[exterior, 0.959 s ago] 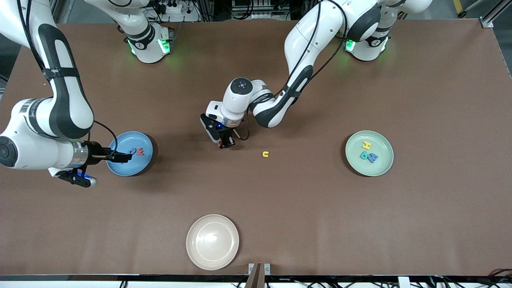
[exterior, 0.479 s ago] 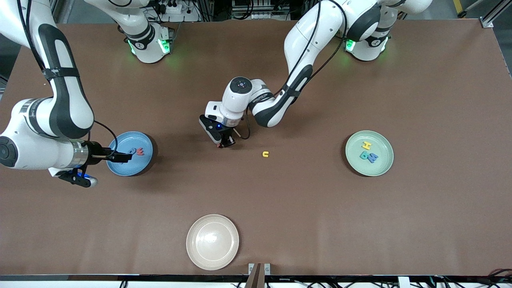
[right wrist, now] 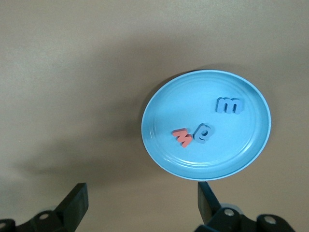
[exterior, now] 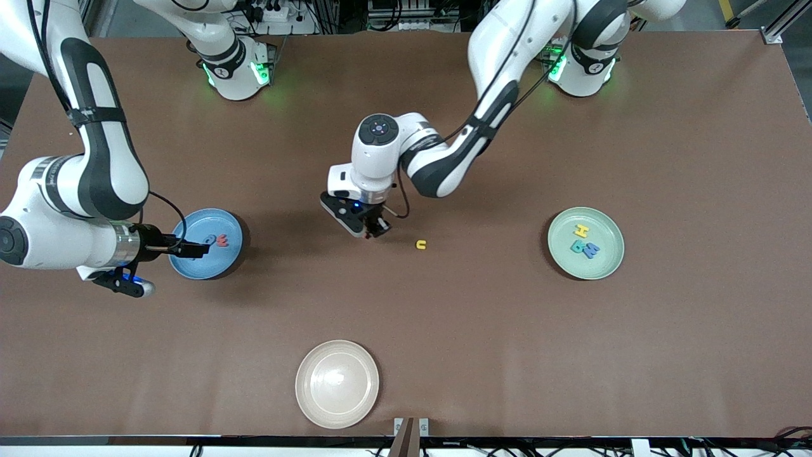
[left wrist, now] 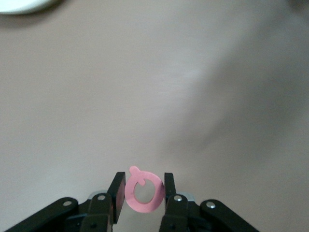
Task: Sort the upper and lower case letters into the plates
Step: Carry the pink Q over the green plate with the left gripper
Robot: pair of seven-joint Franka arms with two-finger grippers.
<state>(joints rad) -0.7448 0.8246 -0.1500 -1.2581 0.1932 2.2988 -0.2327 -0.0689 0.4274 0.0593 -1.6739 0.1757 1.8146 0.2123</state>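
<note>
Over at the right arm's end of the table, the right gripper (exterior: 190,249) hangs above the blue plate (exterior: 190,270), fingers (right wrist: 73,205) spread wide with nothing between them; this arm waits. In that plate lie three letters: a blue m (right wrist: 228,105), a grey-blue e (right wrist: 203,133) and a red w (right wrist: 182,137), the e and the w touching each other.

On to mid-table: the left arm reaches in from its base, and the left gripper (exterior: 374,230) hovers low over bare tabletop. The left wrist view tells it plainly, its fingers (left wrist: 117,191) are clamped on a pink ring-shaped letter (left wrist: 142,191) with a small tail, held flat. Just beside that gripper, toward the left arm's end, a yellow u (exterior: 421,244) lies alone on the table.

Nearer the front camera sits a cream plate (exterior: 337,383), well apart from the rest.

Now the left arm's end: the mint green plate (exterior: 602,270) holds a yellow H (exterior: 581,230), with a teal letter (exterior: 576,247) and a blue letter (exterior: 590,250) side by side just nearer the camera; which letters these two are I cannot tell.
</note>
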